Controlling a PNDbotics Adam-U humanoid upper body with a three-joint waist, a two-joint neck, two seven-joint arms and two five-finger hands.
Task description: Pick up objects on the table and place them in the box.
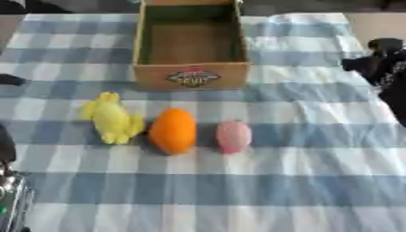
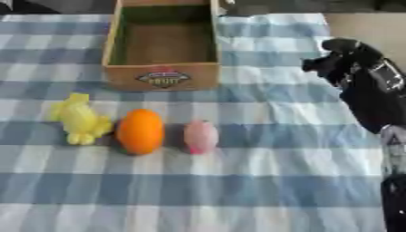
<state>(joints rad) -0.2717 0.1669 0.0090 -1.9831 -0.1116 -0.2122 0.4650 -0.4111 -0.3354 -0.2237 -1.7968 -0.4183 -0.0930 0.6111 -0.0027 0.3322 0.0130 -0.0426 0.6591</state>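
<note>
Broadly, the left eye view showed the bench [image 1: 317, 190] under a blue and white checked cloth, with an open cardboard box [image 1: 190, 76] at the upper middle of the frame, its inside bare. Below it, across the middle, three things lay in a row, near one another: a yellow soft toy [image 1: 113, 119] at the left, an orange oval thing [image 1: 173, 130] in the centre, and a pink oval thing [image 1: 233, 136] to its right. None lay in the box. At the lower left edge only a dark and silver part of an arm showed, and the left hand could not be seen.

Next, the right eye view showed the right hand [image 2: 342, 58] at the upper right of the frame, raised over the cloth, well apart from the row, grasping nothing; whether its fingers were curled I cannot tell.
</note>
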